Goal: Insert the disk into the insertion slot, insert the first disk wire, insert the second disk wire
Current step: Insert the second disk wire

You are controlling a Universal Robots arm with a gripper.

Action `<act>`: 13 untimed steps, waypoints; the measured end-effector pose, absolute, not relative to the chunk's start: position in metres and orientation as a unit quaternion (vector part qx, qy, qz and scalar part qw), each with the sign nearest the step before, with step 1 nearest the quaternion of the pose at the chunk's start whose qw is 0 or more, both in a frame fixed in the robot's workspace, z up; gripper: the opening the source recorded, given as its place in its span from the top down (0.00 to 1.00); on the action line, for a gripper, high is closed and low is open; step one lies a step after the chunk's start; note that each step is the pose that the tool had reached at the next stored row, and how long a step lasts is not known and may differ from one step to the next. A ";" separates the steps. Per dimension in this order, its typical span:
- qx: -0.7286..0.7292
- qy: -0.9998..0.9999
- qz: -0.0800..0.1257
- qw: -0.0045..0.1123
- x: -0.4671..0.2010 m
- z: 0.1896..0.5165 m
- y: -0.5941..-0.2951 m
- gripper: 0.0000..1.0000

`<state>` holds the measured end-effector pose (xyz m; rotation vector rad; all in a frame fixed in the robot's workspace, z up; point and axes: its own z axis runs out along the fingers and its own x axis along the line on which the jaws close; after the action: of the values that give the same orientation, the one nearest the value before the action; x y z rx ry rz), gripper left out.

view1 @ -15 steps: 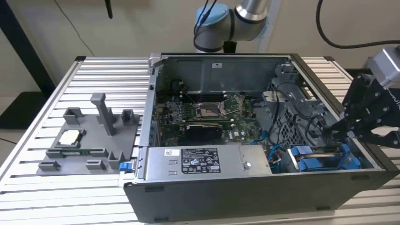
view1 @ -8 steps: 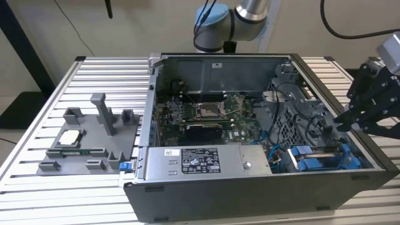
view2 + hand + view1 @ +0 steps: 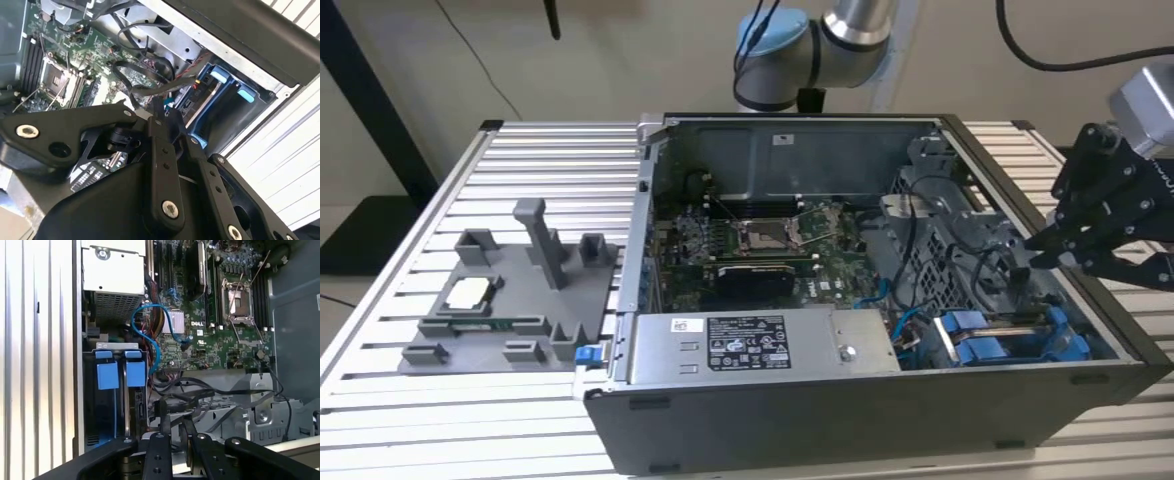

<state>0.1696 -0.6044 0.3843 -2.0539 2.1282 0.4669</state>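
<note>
The insertion slot point(image 3: 1047, 318) is the dark metal bay in the case's corner, at the exterior view's lower right. The disk point(image 3: 136, 390) sits inside it; I see mainly its blue carrier tabs point(image 3: 977, 345) and a dark end face. My black gripper point(image 3: 1041, 255) hangs over the case's edge at the exterior view's right, above the bay. In both wrist views its fingers point(image 3: 156, 112) stand slightly apart, beside a black disk wire point(image 3: 131, 90) that loops across the motherboard. A light blue wire point(image 3: 150, 335) curls beside the bay point(image 3: 117, 346).
The open computer case point(image 3: 854, 430) lies on a slatted metal table point(image 3: 480, 420). A grey labelled power-supply box point(image 3: 747, 345) fills the case's front. A grey plastic fixture tray point(image 3: 507, 310) with small parts stands at the exterior view's left. Loose black cables point(image 3: 210, 390) cross the metal bracket.
</note>
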 end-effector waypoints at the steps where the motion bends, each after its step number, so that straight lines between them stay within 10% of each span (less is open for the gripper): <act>1: -0.684 0.709 0.154 0.075 0.169 0.386 -0.605 0.76; 13: -0.693 0.710 0.096 0.076 0.144 0.388 -0.607 0.76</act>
<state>0.1443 -0.6072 0.3884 -2.0789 2.1287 0.2882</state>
